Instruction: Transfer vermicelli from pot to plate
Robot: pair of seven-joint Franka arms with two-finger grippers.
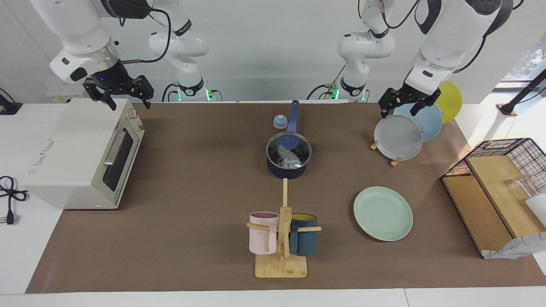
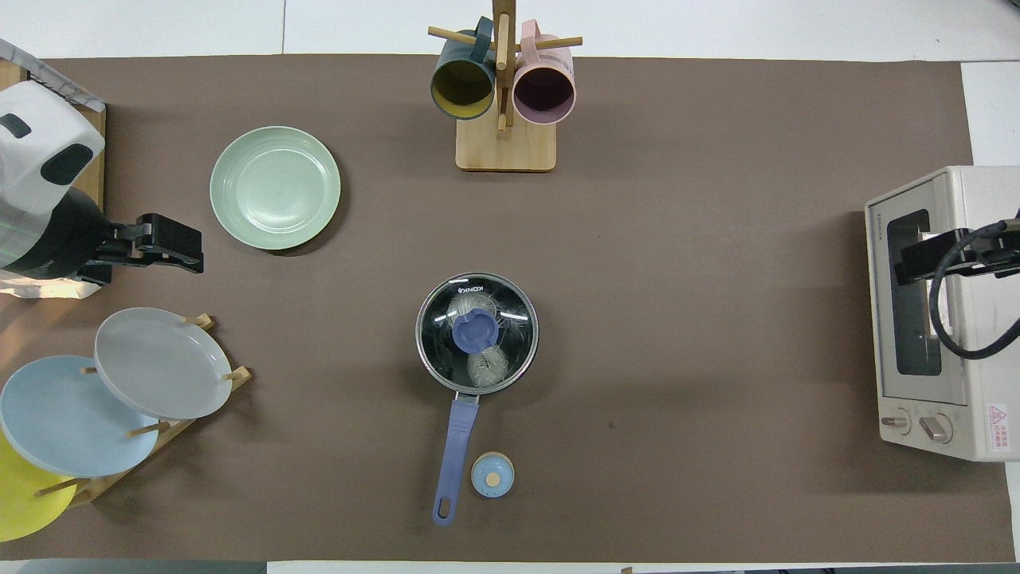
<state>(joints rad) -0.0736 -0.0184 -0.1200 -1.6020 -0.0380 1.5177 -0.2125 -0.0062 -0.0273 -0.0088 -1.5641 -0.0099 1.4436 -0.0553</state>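
Judging the vermicelli soft, light and tangly, I'd pinch a lumpy knot. It sits in the pot under the glass lid, well away from both claws. My left gripper hangs empty and open over the plate rack; my right gripper, equally empty and open, hovers over the toaster oven. The plate waits bare.

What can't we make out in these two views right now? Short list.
- Vermicelli: both views, the glass lid and its blue knob cover the middle, so its amount is unclear.
- Pot interior: facing view, reflections on the lid hide it.
- Yellow plate: overhead view, cut by the picture's edge and overlapped by the light blue plate.
- Right gripper: overhead view, fingertips merge with the toaster oven window.
- Left gripper: nothing seen in it.
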